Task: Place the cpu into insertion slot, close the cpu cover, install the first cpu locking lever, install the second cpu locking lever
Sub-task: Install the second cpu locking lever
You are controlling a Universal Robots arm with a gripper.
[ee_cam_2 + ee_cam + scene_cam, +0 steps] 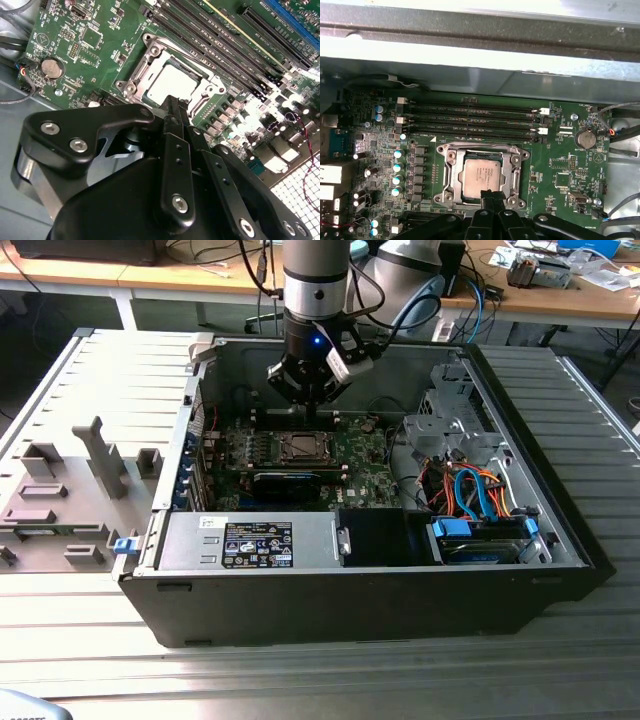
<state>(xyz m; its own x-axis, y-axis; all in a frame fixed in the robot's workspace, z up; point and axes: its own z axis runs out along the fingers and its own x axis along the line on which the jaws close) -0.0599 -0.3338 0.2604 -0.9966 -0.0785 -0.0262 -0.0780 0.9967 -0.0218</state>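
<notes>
Progress well under way: cpu (pixel 481 176) already seated in insertion slot (pixel 451 176) on the green motherboard (pixel 560 170), dull silver top showing through the window of the cpu cover (pixel 512 176), apparently folded down around it. Locking levers hard to make out; whether latched, cannot tell. Gripper (pixel 490 196) hanging low at the socket's edge, fingertips (pixel 172 107) pressed together, pinching nothing.
</notes>
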